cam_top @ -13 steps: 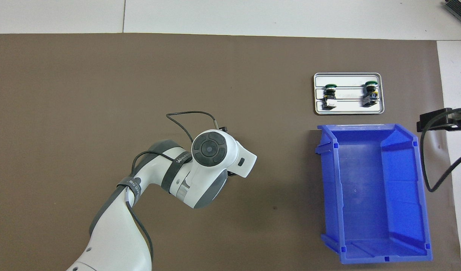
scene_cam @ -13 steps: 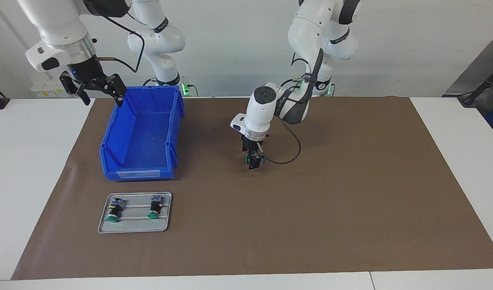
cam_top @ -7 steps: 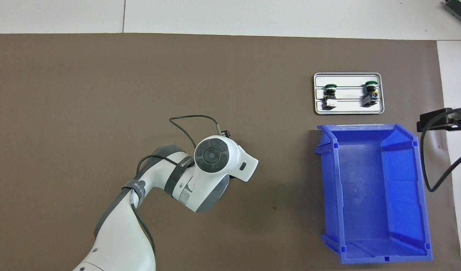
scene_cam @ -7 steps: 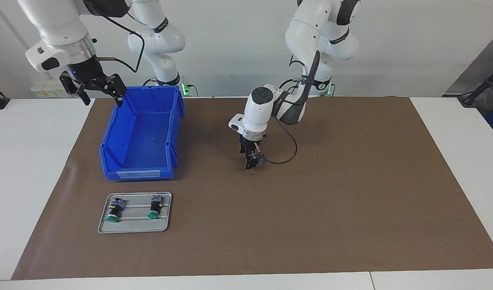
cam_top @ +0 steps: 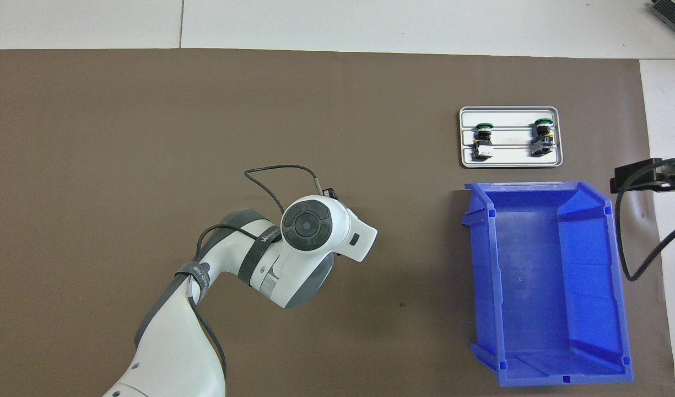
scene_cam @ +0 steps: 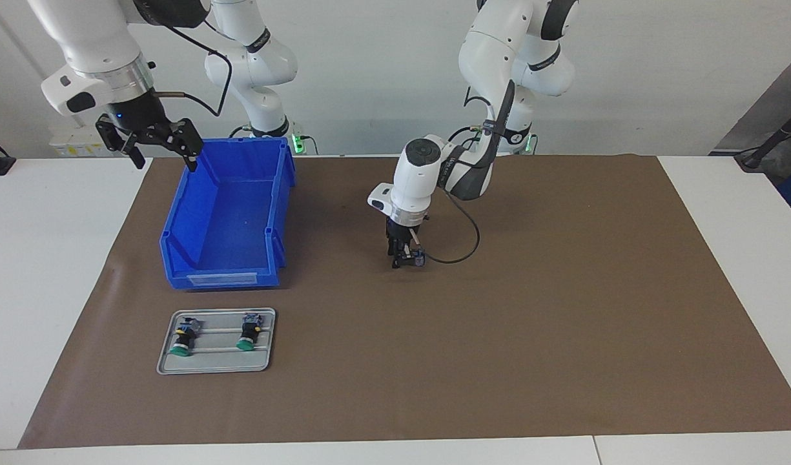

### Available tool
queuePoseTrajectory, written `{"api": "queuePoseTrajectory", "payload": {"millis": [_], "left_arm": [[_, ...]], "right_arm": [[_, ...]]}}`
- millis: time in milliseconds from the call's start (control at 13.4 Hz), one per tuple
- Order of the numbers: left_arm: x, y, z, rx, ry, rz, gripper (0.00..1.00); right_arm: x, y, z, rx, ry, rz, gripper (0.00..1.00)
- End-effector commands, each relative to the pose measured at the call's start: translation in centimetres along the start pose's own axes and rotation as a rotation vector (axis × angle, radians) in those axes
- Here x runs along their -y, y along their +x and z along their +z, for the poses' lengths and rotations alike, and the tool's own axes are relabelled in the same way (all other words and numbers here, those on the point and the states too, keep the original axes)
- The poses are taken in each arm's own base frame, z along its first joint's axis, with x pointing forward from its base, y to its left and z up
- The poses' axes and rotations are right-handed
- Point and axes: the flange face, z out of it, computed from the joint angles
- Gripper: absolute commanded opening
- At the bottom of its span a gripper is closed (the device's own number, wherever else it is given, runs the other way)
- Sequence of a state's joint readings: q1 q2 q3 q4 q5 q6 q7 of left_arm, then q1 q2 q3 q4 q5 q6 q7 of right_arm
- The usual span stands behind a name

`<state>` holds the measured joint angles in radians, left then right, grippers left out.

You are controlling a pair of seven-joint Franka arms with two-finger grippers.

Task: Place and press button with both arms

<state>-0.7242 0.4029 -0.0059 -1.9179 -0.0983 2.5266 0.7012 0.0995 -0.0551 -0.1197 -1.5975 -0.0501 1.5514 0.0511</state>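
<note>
Narrowed since a second ago, left end effector [scene_cam: 405,260] clamps the button [scene_cam: 416,259] at the mat [scene_cam: 563,310].

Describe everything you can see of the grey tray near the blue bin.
The grey tray is a shallow rectangular pan, metallic-looking, with rounded corners, a raised rim and two thin rails running lengthwise. It lies flat on the brown mat, just farther from the robots than the blue bin, apart from it. Two green-capped buttons lie on it across the rails, caps pointing away from the robots. No gripper touches it.
</note>
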Motion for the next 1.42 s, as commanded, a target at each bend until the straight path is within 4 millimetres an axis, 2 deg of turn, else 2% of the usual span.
{"api": "queuePoseTrajectory", "payload": {"millis": [0, 75, 300, 524, 674, 974, 1198, 1348], "left_arm": [[1.9, -0.3, -2.2, -0.021, 0.037, -0.037, 0.0], [2.7, -0.5, -4.0, -0.04, 0.054, -0.05, 0.0], [5.7, -2.6, -7.7, -0.078, 0.071, -0.133, 0.0], [8.4, -5.4, -9.1, -0.152, 0.026, -0.254, 0.0], [10.2, -7.8, -9.3, -0.192, -0.03, -0.284, 0.0], [14.3, -15.6, -10.5, -0.356, -0.176, -0.359, 0.0], [13.4, -19.7, -9.5, -0.489, -0.209, -0.409, 0.0], [12.5, -21.7, -9.0, -0.61, -0.196, -0.433, 0.0]], "right_arm": [[-0.1, -0.8, -0.2, 0.006, 0.025, -0.012, 1.0], [-0.2, -0.8, -0.2, 0.006, 0.025, -0.01, 1.0], [-0.2, -0.8, -0.2, 0.006, 0.025, -0.01, 1.0], [0.0, -0.9, -0.2, 0.01, 0.025, -0.015, 1.0], [-0.2, -0.9, -0.2, 0.012, 0.025, -0.012, 1.0], [-0.1, -0.9, -0.2, 0.012, 0.025, -0.014, 1.0], [-0.1, -0.9, -0.2, 0.012, 0.025, -0.014, 1.0], [-0.1, -0.9, -0.2, 0.012, 0.025, -0.014, 1.0]]}}
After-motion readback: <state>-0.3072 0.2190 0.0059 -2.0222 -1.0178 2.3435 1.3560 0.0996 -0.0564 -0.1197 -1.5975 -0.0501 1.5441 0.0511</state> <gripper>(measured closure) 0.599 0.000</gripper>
